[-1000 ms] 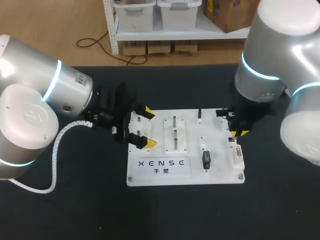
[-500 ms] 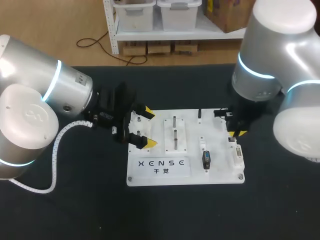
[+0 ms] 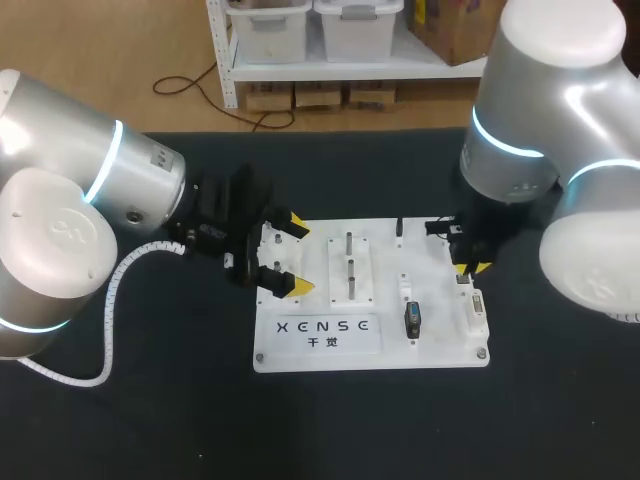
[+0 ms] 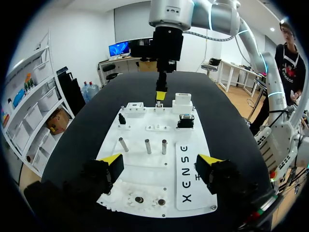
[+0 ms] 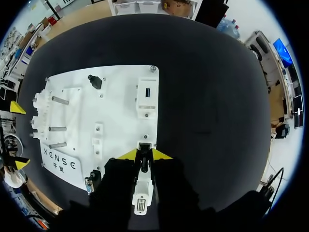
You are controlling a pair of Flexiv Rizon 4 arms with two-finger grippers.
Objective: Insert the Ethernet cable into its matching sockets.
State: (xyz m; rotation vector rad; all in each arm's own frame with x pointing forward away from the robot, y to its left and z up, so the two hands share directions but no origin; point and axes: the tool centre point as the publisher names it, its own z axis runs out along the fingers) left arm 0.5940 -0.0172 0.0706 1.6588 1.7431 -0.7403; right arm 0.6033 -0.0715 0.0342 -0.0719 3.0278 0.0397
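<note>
Tabletop point(image 3: 150, 420), black, lies under both arms; the left arm point(image 3: 60, 200) and the right arm point(image 3: 540, 120) bulk over it from either side. Beneath both pincers sits a white board point(image 3: 440, 350) of fixtures. The left pincer point(image 3: 292, 255) lies low at the board's edge, its yellow tips spread wide and gripping nothing. Just ahead of them and between them are white gears point(image 4: 139, 203) on the board's near edge, and further ahead stand three metal pegs point(image 4: 147, 145). The right pincer point(image 3: 470, 265) points down over the opposite side of the board, its yellow tips drawn close and pinching a slim dark Ethernet plug point(image 5: 143, 160). Just ahead of those tips, at the plug's end, is a small grey socket point(image 5: 144, 146); whether the plug is seated in it I cannot tell. Further ahead of the right pincer stands a white connector block point(image 5: 146, 99). Under its fingers, back toward the wrist, lies another white block point(image 5: 141, 198) with a many-pinned port.
</note>
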